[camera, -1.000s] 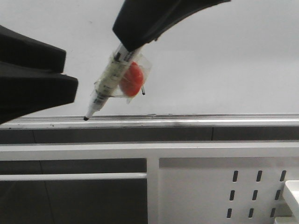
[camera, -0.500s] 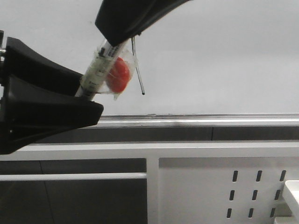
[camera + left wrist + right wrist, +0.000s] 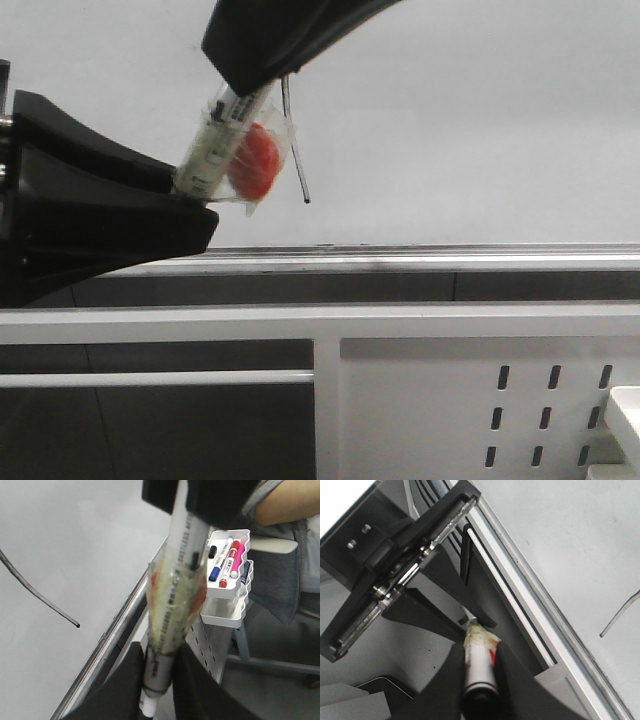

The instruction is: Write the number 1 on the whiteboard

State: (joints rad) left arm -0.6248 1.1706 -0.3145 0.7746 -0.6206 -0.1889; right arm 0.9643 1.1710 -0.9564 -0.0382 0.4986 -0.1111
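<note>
1. Grey-white and glossy, the whiteboard [image 3: 480, 110] fills the top of the front view above its silver ledge [image 3: 420, 258]. On it the number 1 [image 3: 294, 145] is a thin dark stroke, ending in a dot just right of the marker [image 3: 215, 148]. The right gripper [image 3: 262, 52] comes down from above and holds the marker's upper end. The left gripper [image 3: 190, 205] reaches in from the left, its black fingers around the marker's lower end, hiding the tip. A red piece [image 3: 255, 160] is taped to the barrel.

2. Left wrist view: this pincer's two fingers sit narrowly on either side of the marker [image 3: 167, 620] near its white tip, seemingly pinching it. Print runs along the barrel, too blurred to read. A white holder [image 3: 227, 587] of coloured pens hangs on the perforated panel [image 3: 210, 645].

3. Right wrist view: these fingers clamp the marker's rear end [image 3: 479, 672].

4. Judged from this, the stroke is written; the step looks like a handover or recapping, so the next move calls for one pincer to let go cleanly.
</note>
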